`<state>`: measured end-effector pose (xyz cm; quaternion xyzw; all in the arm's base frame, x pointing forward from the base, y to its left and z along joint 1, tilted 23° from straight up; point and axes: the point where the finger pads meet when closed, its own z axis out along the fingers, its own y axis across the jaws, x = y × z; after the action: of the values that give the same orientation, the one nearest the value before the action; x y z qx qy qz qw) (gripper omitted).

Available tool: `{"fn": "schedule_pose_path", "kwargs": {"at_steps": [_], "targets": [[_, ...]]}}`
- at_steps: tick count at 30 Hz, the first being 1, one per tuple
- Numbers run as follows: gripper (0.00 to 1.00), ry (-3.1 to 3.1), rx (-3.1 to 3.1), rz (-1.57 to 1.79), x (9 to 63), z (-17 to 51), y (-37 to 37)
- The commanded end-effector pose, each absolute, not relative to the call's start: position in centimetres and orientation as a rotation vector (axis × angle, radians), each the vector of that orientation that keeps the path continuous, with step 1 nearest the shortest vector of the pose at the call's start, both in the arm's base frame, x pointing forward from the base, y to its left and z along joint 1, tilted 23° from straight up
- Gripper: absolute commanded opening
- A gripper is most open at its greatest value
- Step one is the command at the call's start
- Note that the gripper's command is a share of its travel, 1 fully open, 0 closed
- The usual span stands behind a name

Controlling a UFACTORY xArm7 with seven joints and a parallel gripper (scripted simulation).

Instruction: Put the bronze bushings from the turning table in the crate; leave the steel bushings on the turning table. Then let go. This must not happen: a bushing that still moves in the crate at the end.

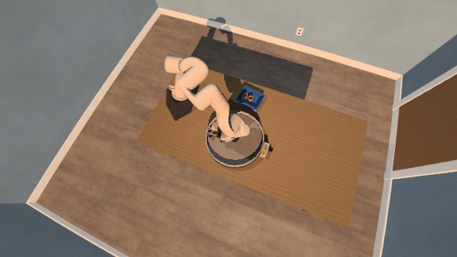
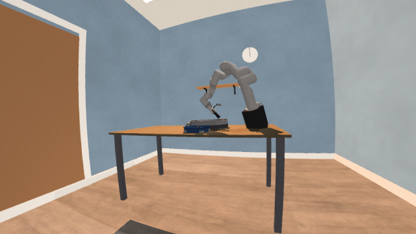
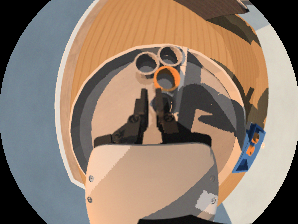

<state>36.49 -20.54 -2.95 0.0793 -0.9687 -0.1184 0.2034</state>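
The turning table (image 1: 251, 146) (image 2: 208, 122) (image 3: 112, 95) carries a cluster of bushings near its rim. One bronze bushing (image 3: 178, 80) stands there beside two steel bushings, one steel bushing (image 3: 136, 64) at the left and another steel bushing (image 3: 181, 56) behind. A further dark ring shows partly behind my right finger; its metal is hard to tell. My gripper (image 2: 218, 116) (image 3: 151, 96) is above the turning table, its fingers nearly together with a narrow empty gap, tips just short of the bronze bushing in the wrist view. The blue crate (image 1: 254, 106) (image 2: 196, 129) holds two bronze bushings (image 3: 256, 138) (image 3: 251, 149).
A thin pale bar (image 3: 184, 67) stands on the turning table right beside the bushings. The crate is close to the turning table's rim. A small box with a yellow button (image 1: 263, 153) sits at the rim's other side. The arm's base (image 1: 178, 107) stands at the table's end.
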Motion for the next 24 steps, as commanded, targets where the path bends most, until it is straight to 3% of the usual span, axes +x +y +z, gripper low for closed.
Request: {"fn": "schedule_pose_path", "kwargs": {"at_steps": [1, 24], "targets": [[0.1, -2.707, 0.218, -0.326, 36.7, -2.9, -20.7], [0.1, -2.707, 0.218, -0.326, 37.0, -4.1, -20.4]]}}
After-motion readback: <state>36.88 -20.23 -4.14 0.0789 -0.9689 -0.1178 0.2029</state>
